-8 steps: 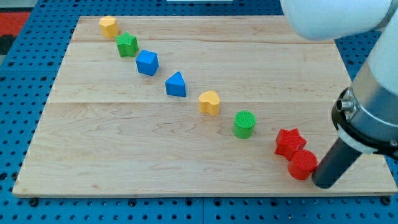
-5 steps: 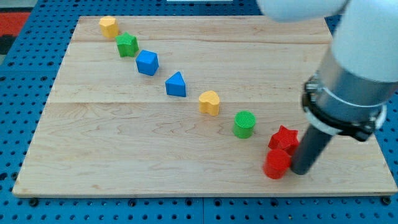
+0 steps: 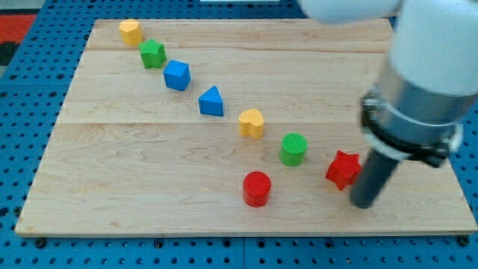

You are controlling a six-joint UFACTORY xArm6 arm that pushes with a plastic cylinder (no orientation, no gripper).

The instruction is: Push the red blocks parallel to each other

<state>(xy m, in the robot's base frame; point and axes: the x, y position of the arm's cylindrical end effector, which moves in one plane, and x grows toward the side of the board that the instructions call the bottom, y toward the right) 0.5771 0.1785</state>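
On the table (image 3: 149, 172), in the one camera view, six blocks run in a slanting row from the view's top left toward the bottom right: a yellow block (image 3: 131, 31), a green star (image 3: 152, 54), a blue cube (image 3: 177, 75), a blue triangle (image 3: 211, 101), a yellow heart (image 3: 252, 123) and a green cylinder (image 3: 293, 149). The red star (image 3: 343, 169) sits at the lower-right end of that row, as if carrying the line on. The red cylinder (image 3: 257, 188) lies off the row, well to the view's left of the star and nearer the bottom edge, below the gap between heart and green cylinder. That leaves the two red blocks apart, roughly side by side along the table's length, which I judge is the sort of layout the task asks for, though whether it counts as parallel yet is hard to say. My tip (image 3: 363, 204) rests just to the right of the star, touching it or nearly so; I cannot tell which. This arm has no fingers, so there is nothing to spread or pinch. The rod hides the star's right edge, and the arm's pale body, cut off at the top and right, covers the table's far right corner.
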